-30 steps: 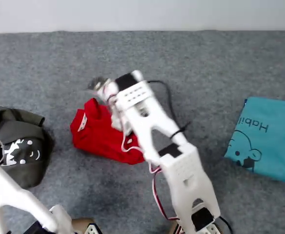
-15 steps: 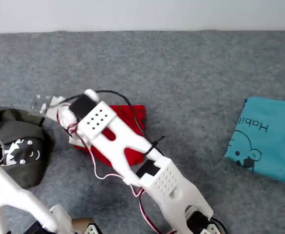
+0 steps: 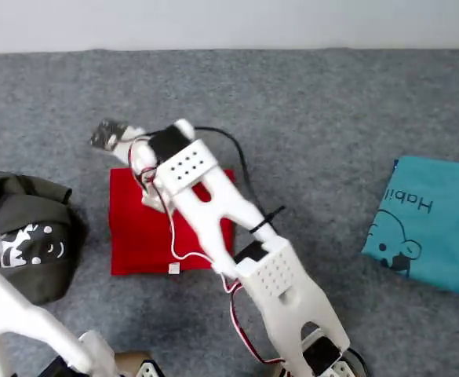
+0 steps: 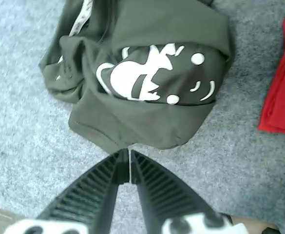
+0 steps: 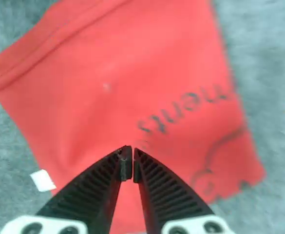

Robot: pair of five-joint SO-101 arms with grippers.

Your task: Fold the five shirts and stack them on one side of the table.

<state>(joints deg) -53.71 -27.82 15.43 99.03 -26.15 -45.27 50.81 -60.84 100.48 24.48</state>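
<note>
A red shirt [image 3: 147,232] lies flat as a folded rectangle on the grey table, left of centre. The right gripper [image 3: 107,135] hangs above the shirt's middle, fingers shut with nothing in them. In the right wrist view its tips [image 5: 128,156] meet over the red shirt [image 5: 132,83], whose dark print and small white tag [image 5: 44,180] show. A crumpled dark green shirt [image 3: 25,228] with a white print sits at the left edge. The left gripper [image 4: 129,157] is shut just off the green shirt [image 4: 147,97]'s near hem. A folded teal shirt [image 3: 429,224] lies at the right.
The right arm's white links [image 3: 237,236] cross over the red shirt's right side, trailing cables. The left arm [image 3: 9,314] stands at the near left corner. Bare grey carpet [image 3: 323,118] stretches between the red and teal shirts and along the back.
The red shirt went from a bunched heap to a flat rectangle. The right arm swung left across it, then lifted and came back right over the shirt's middle. The left arm stayed put.
</note>
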